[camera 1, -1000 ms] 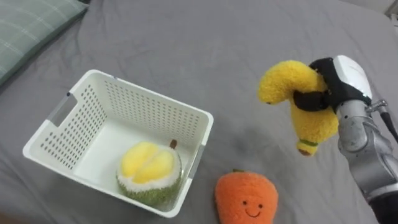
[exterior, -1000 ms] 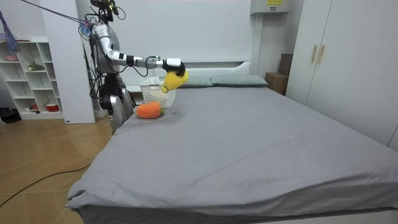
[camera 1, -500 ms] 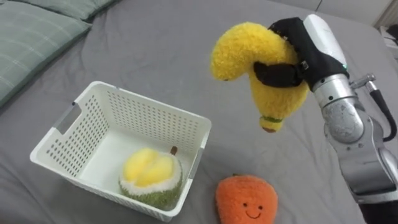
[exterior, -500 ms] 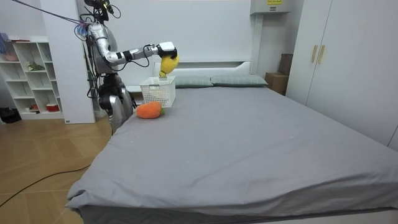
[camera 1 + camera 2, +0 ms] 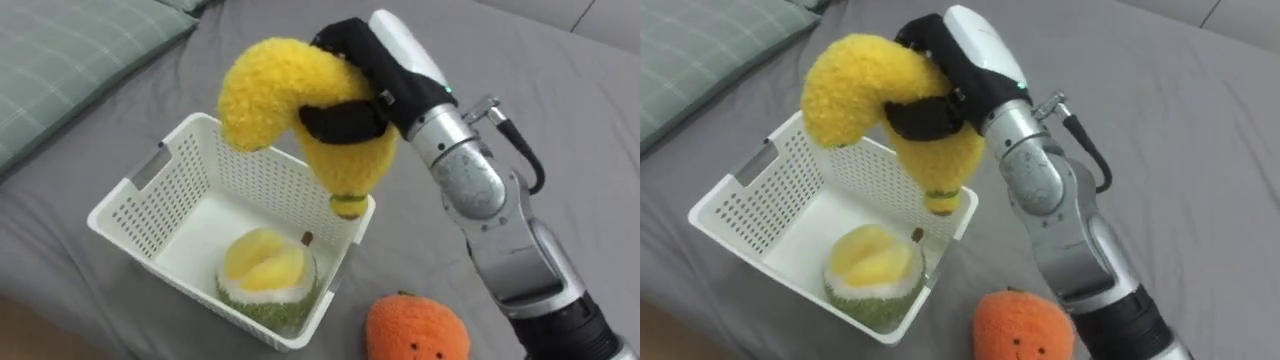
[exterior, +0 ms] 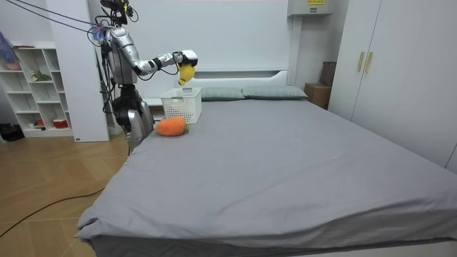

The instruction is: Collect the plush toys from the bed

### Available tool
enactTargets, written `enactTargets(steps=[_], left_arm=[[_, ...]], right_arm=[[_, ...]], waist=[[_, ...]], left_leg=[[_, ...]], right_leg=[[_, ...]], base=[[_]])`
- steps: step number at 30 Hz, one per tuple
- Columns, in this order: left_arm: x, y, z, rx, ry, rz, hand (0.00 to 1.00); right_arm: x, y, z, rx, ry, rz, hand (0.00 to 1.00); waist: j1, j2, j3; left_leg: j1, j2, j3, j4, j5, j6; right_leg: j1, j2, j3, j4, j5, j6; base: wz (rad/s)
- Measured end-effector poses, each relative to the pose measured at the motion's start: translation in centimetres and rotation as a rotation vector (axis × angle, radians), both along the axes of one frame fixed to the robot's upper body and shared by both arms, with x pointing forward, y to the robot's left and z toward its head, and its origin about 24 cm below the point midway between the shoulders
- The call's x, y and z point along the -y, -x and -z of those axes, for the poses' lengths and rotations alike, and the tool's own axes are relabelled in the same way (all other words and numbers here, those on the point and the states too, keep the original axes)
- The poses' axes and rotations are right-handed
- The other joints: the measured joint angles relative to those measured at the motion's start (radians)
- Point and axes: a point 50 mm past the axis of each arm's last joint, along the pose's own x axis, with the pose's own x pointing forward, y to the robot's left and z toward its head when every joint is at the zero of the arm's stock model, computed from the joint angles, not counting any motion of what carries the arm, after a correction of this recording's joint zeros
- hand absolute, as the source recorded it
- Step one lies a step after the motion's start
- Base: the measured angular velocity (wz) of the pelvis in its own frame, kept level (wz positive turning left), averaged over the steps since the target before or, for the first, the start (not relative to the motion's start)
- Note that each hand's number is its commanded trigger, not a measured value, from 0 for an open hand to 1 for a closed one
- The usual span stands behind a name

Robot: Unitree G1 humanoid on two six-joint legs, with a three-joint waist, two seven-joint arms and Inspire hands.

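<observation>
My right hand (image 5: 365, 80) (image 5: 945, 75) is shut on a yellow plush banana (image 5: 290, 110) (image 5: 875, 100) and holds it in the air above the white perforated basket (image 5: 150, 195) (image 5: 740, 205). Inside the basket lies a plush durian (image 5: 265, 275) (image 5: 870, 265), yellow on top with a green rind. An orange plush toy with a smiling face (image 5: 415, 328) (image 5: 1020, 325) lies on the grey bed (image 5: 560, 130) just right of the basket. In the room view I stand at the bed's corner, arm stretched out with the banana (image 6: 186, 71) over the basket (image 6: 181, 106).
A pale green checked pillow (image 5: 70, 60) lies at the upper left beside the basket. Open grey bedding stretches to the right. In the room view a white shelf unit (image 6: 32, 93) stands behind me and wardrobes (image 6: 400, 71) line the far side.
My right hand has carried the banana leftward from beside the basket to above it. The eye view has shifted as well.
</observation>
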Motion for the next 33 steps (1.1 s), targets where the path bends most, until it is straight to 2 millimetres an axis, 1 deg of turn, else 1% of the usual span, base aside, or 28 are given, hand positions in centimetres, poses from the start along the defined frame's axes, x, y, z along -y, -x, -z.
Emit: enactTargets(steps=[2, 3, 4, 5, 6, 7, 8, 9, 10, 14, 16, 18, 20, 22, 24, 26, 28, 33], left_arm=[[0.1, -0.3, 0.0, 0.005, 0.003, 0.003, 0.00], [0.1, -0.4, 0.0, 0.008, 0.004, 0.004, 0.00], [0.2, -0.6, -0.1, 0.011, 0.004, 0.008, 0.00], [0.1, -0.7, -0.1, 0.012, 0.001, 0.017, 0.00], [0.1, -0.7, -0.1, 0.010, -0.002, 0.024, 0.00], [0.1, -0.7, -0.1, 0.005, -0.011, 0.041, 0.00], [0.1, -0.7, -0.1, 0.001, -0.015, 0.049, 0.00], [0.1, -0.7, -0.1, 0.002, -0.016, 0.050, 0.00], [0.1, -0.8, -0.2, 0.006, -0.018, 0.054, 0.00], [0.1, -0.9, -0.2, 0.005, -0.027, 0.072, 0.00], [0.1, -1.0, -0.2, 0.007, -0.029, 0.070, 0.00], [0.1, -1.1, -0.3, 0.014, -0.030, 0.072, 0.00], [0.1, -1.3, -0.3, 0.018, -0.031, 0.072, 0.00], [0.1, -1.3, -0.3, 0.018, -0.031, 0.072, 0.00], [0.1, -1.3, -0.3, 0.019, -0.030, 0.072, 0.00], [0.1, -1.4, -0.3, 0.021, -0.026, 0.075, 0.00], [0.1, -1.3, -0.3, 0.018, -0.022, 0.077, 0.00], [0.2, -1.4, -0.2, 0.017, -0.008, 0.081, 0.00]], right_arm=[[-1.1, 0.2, 1.2, -0.047, 0.020, -0.040, 1.00], [-1.3, 0.2, 1.6, -0.064, 0.028, -0.046, 1.00], [-1.5, 0.1, 2.3, -0.095, 0.047, -0.053, 1.00], [-1.6, 0.0, 2.9, -0.121, 0.065, -0.055, 1.00], [-1.6, 0.0, 3.2, -0.132, 0.072, -0.055, 0.70], [-1.6, -0.1, 3.6, -0.147, 0.083, -0.051, 0.64], [-1.8, -0.1, 3.7, -0.156, 0.084, -0.052, 0.42], [-1.8, -0.2, 3.9, -0.161, 0.085, -0.051, 0.05], [-1.9, -0.2, 4.0, -0.164, 0.092, -0.047, 0.00], [-2.4, -0.1, 4.2, -0.172, 0.082, -0.054, 0.00], [-2.7, 0.0, 4.4, -0.178, 0.083, -0.062, 0.00], [-2.9, 0.1, 4.9, -0.190, 0.096, -0.069, 0.00], [-2.9, 0.0, 5.3, -0.204, 0.108, -0.065, 0.00], [-2.8, 0.0, 5.3, -0.203, 0.110, -0.063, 0.00], [-2.7, -0.1, 5.4, -0.204, 0.118, -0.057, 0.00], [-2.5, -0.4, 5.7, -0.214, 0.131, -0.047, 0.00], [-2.4, -0.5, 5.6, -0.211, 0.128, -0.044, 0.00], [-1.9, -0.9, 5.1, -0.194, 0.111, -0.025, 0.00]], waist=[[0.021, -0.002, 0.0039], [0.025, -0.003, 0.0050], [0.040, -0.005, 0.0068], [0.046, -0.007, 0.0081], [0.046, -0.007, 0.0080], [0.051, -0.009, 0.0075], [0.061, -0.008, 0.0080], [0.065, -0.008, 0.0079], [0.072, -0.008, 0.0079], [0.103, -0.011, 0.0064], [0.111, -0.012, 0.0060], [0.116, -0.017, 0.0037], [0.122, -0.020, 0.0047], [0.122, -0.021, 0.0043], [0.120, -0.021, 0.0059], [0.110, -0.027, 0.0066], [0.101, -0.029, 0.0098], [0.087, -0.034, 0.0103]], left_leg=[[-0.002, -0.001, -0.005, 0.001, 0.000, 0.000], [-0.003, -0.001, -0.007, 0.001, 0.000, 0.000], [-0.007, -0.003, -0.013, 0.002, 0.000, 0.000], [-0.016, -0.006, -0.026, 0.008, 0.000, 0.000], [-0.020, -0.007, -0.034, 0.010, 0.000, 0.000], [-0.025, -0.010, -0.043, 0.016, 0.000, 0.000], [-0.029, -0.011, -0.049, 0.019, 0.000, 0.000], [-0.031, -0.012, -0.053, 0.021, 0.000, 0.001], [-0.036, -0.013, -0.060, 0.023, 0.000, 0.001], [-0.037, -0.014, -0.064, 0.023, 0.000, 0.001], [-0.037, -0.014, -0.064, 0.023, 0.000, 0.001], [-0.037, -0.015, -0.065, 0.023, 0.001, 0.001], [-0.037, -0.016, -0.068, 0.023, 0.002, 0.002], [-0.037, -0.017, -0.068, 0.023, 0.002, 0.003], [-0.038, -0.018, -0.069, 0.023, 0.002, 0.003], [-0.038, -0.018, -0.070, 0.024, 0.002, 0.003], [-0.037, -0.017, -0.068, 0.024, 0.002, 0.003], [-0.037, -0.017, -0.058, 0.024, 0.002, 0.003]], right_leg=[[0.000, -0.001, -0.006, 0.000, -0.001, 0.001], [0.001, -0.001, -0.010, 0.001, -0.001, 0.001], [0.000, -0.001, -0.020, 0.001, -0.001, 0.001], [-0.001, 0.001, -0.028, 0.001, -0.001, 0.002], [-0.001, 0.001, -0.031, 0.001, -0.002, 0.002], [-0.001, -0.001, -0.039, 0.001, -0.003, 0.004], [-0.002, -0.002, -0.048, 0.000, -0.003, 0.005], [-0.001, -0.003, -0.052, 0.000, -0.003, 0.005], [-0.002, -0.003, -0.056, 0.000, -0.003, 0.005], [-0.001, -0.005, -0.061, -0.001, -0.004, 0.007], [-0.001, -0.008, -0.064, -0.001, -0.005, 0.007], [-0.001, -0.009, -0.065, -0.001, -0.005, 0.008], [0.001, -0.009, -0.065, -0.001, -0.006, 0.009], [0.001, -0.009, -0.064, 0.000, -0.006, 0.009], [0.001, -0.009, -0.064, 0.000, -0.006, 0.009], [0.002, -0.009, -0.064, 0.000, -0.006, 0.010], [0.002, -0.009, -0.060, 0.000, -0.006, 0.010], [-0.002, -0.008, -0.050, 0.000, -0.006, 0.010]], base=[[0.06], [0.11], [0.17], [0.22], [0.29], [0.25], [0.21], [0.18], [0.13], [0.04], [0.00], [0.00], [0.03], [0.00], [0.00], [0.00], [-0.02], [-0.06]])
